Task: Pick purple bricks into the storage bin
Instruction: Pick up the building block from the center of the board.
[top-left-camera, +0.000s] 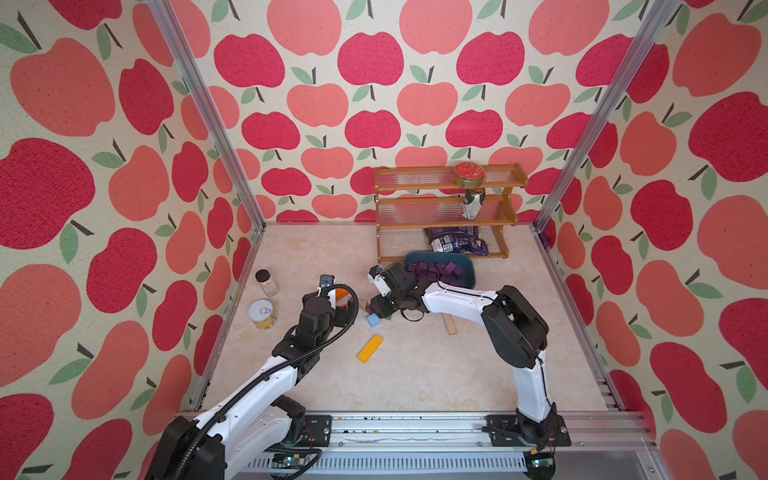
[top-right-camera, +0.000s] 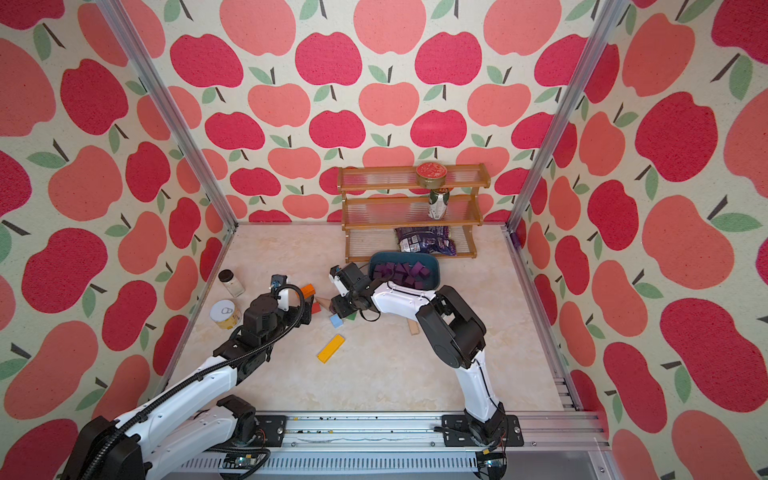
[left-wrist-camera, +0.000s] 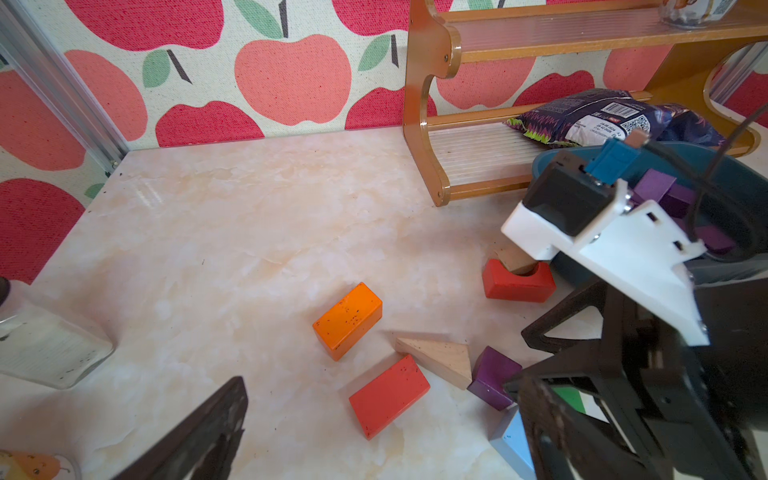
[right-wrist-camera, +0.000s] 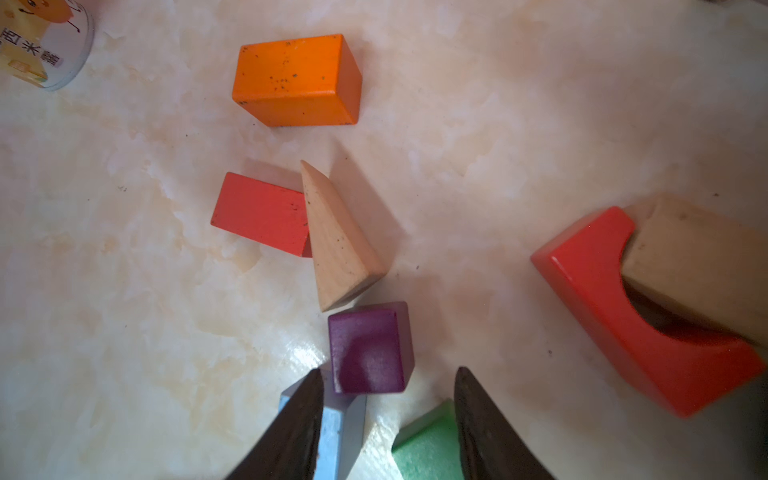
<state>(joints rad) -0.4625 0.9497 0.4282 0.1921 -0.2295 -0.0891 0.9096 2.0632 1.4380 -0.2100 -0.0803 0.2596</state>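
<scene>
The right jaws stand apart, a purple brick (right-wrist-camera: 368, 349) on the worktop (right-wrist-camera: 124, 249) at their tips, not clamped. Left jaws gape wide, empty. More bricks (top-left-camera: 444, 272) lie in the bin (top-left-camera: 468, 270) behind the right jaws.

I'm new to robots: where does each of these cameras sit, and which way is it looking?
Both top views: high above the robot's base, looking down toward the back wall at table, rack and storage bin; left arm and right arm show.
Left wrist: on the left arm, looking low across the table toward the rack; both own fingers show.
Right wrist: on the right arm, looking down; the right gripper, open, flanks a purple brick.
Shared: both wrist views show that brick and the orange block.
</scene>
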